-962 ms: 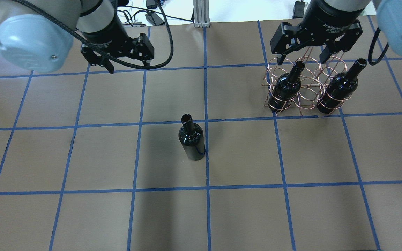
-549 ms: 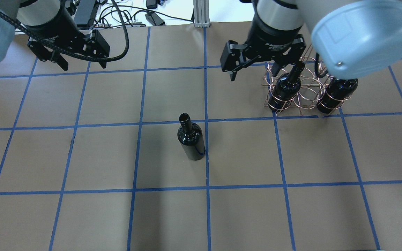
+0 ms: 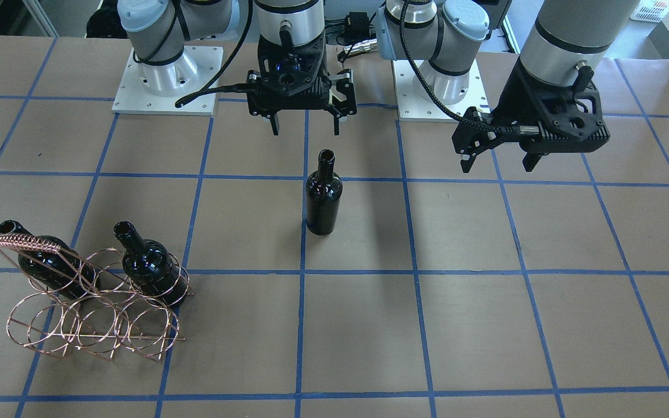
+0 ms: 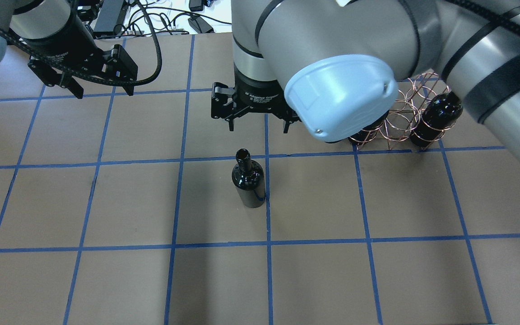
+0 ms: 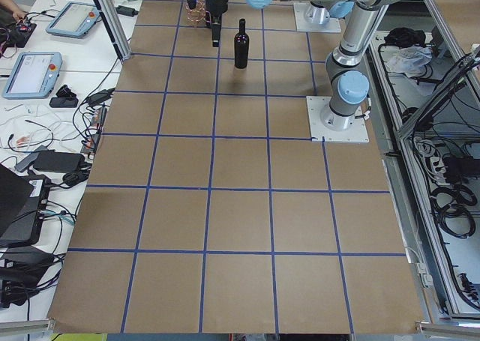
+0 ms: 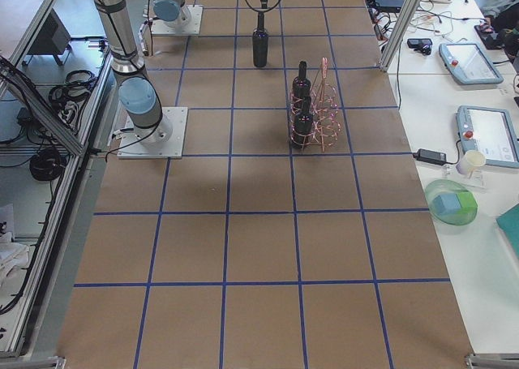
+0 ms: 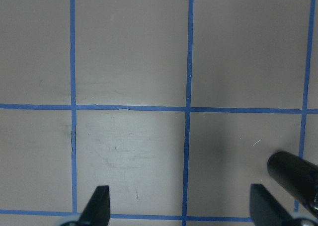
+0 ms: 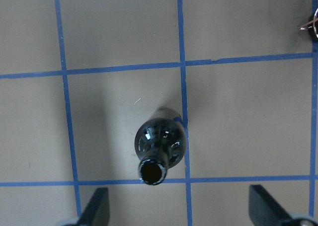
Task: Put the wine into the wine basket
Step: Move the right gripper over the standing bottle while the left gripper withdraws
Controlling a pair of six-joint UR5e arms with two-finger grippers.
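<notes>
The wine is a near-black bottle that stands upright alone at the table's middle. My right gripper hangs open and empty above it. In the right wrist view the bottle's mouth lies between the fingers. The copper wire wine basket stands at the right and holds two look-alike bottles; my right arm hides one in the overhead view. My left gripper is open and empty at the far left.
The table is brown paper with a blue tape grid. Both arm bases sit at the robot's edge. Cables and a metal post lie beyond the far edge. The bottle's edge shows in the left wrist view.
My right arm has swung left from over the basket to above the standing bottle, gripper still open. My left gripper moved left and then stayed there.
</notes>
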